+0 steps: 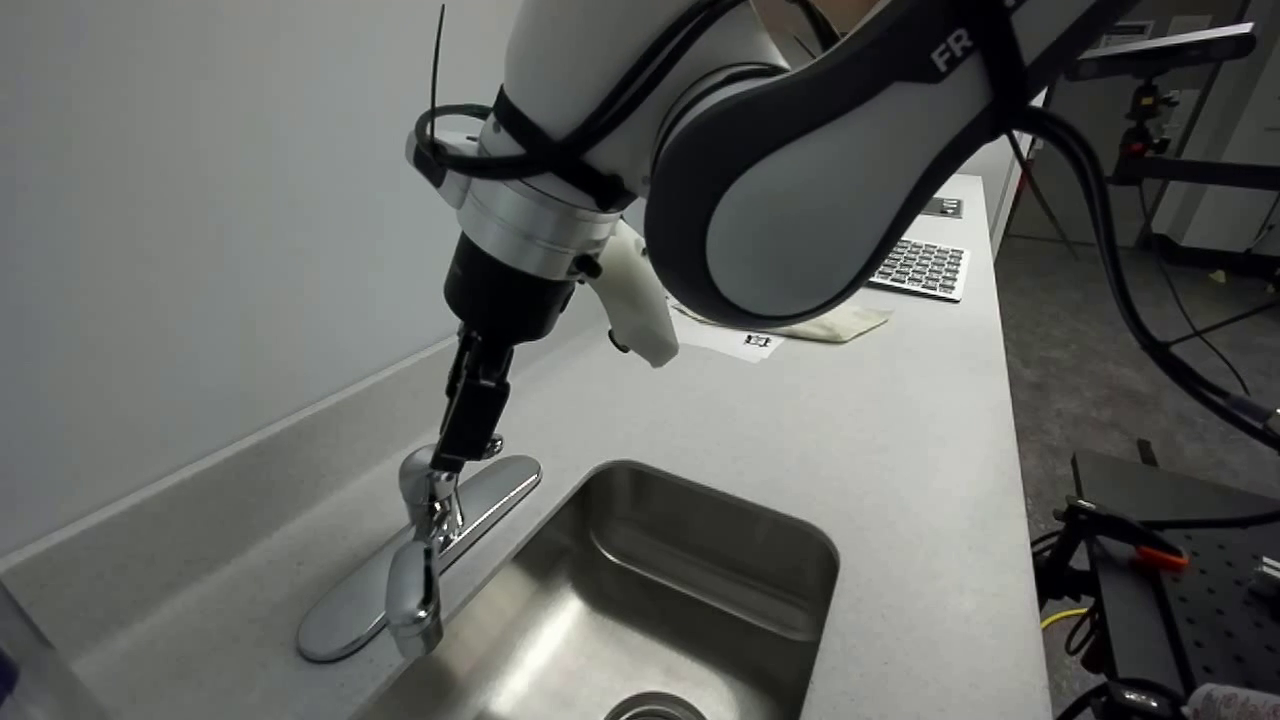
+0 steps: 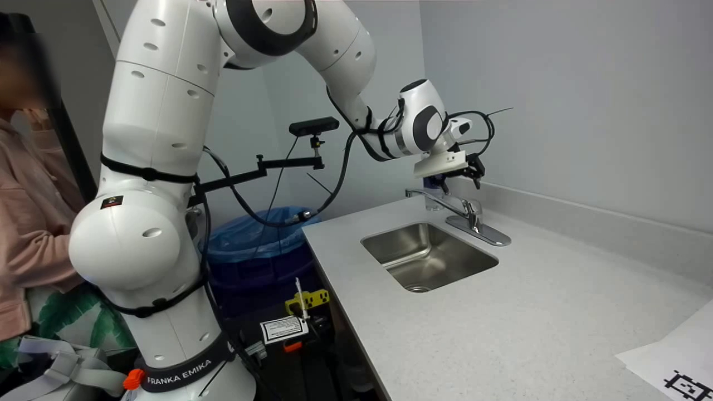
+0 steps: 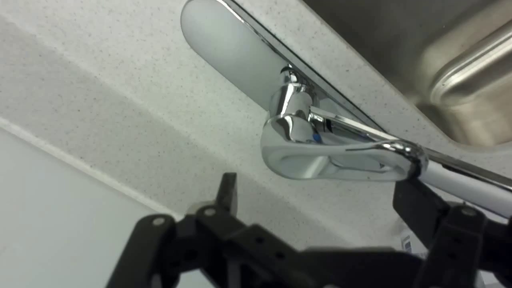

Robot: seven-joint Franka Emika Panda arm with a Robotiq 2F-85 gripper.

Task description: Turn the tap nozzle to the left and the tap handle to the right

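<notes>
The tap handle is a flat chrome lever lying across the wrist view, its free end toward the right. The tap nozzle runs under and past it to the lower right. The nozzle also shows in both exterior views, lying roughly along the base plate with its tip bent down. My gripper is open above the faucet, with nothing held between its fingers. The right-hand finger's tip meets the handle's free end in the wrist view; I cannot tell whether they touch. The gripper also shows in both exterior views.
The steel sink lies in front of the faucet, whose long base plate sits on the counter. A wall and backsplash stand close behind. A bottle stands past the faucet. Paper lies on the counter.
</notes>
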